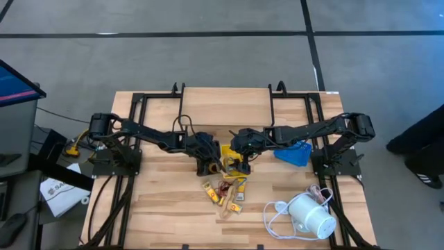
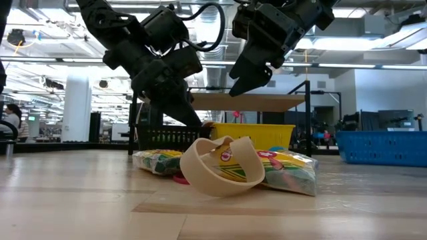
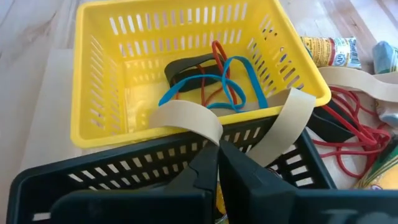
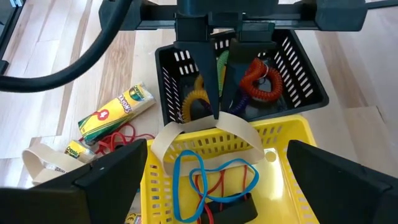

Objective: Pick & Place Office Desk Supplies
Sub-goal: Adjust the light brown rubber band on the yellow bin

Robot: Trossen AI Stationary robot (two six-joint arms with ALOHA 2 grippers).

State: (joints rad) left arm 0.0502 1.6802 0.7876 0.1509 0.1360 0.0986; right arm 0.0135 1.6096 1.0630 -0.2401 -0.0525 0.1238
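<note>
A yellow basket [image 3: 99, 124] stands mid-table, side by side with a black mesh tray [image 4: 305, 68]. Blue [image 3: 245, 71] and red [image 3: 221, 56] rubber bands and a black piece lie in the yellow basket. A wide tan band [image 3: 186, 115] drapes over the yellow basket's rim on the side next to the black tray. My left gripper [image 3: 217, 152] is shut on this band; it also shows in the right wrist view [image 4: 214, 115]. My right gripper [image 4: 211, 186] hovers open above the yellow basket, touching nothing. My left gripper pinches the tan band at the top of its arch [image 3: 210, 126] between its two fingertips [image 4: 208, 99]. The fingers slant down from the table's left. The band's two slack ends hang over the yellow basket's rim [image 4: 249, 140].
The black tray holds coiled orange [image 4: 258, 84], yellow and green pieces. Crayon packs [image 4: 115, 112], red bands [image 3: 354, 140] and a second tan band [image 2: 220, 167] lie on the wood nearby. A blue tray [image 1: 293, 154] stands at the right, and a white corded cylinder [image 1: 312, 217] at the near right.
</note>
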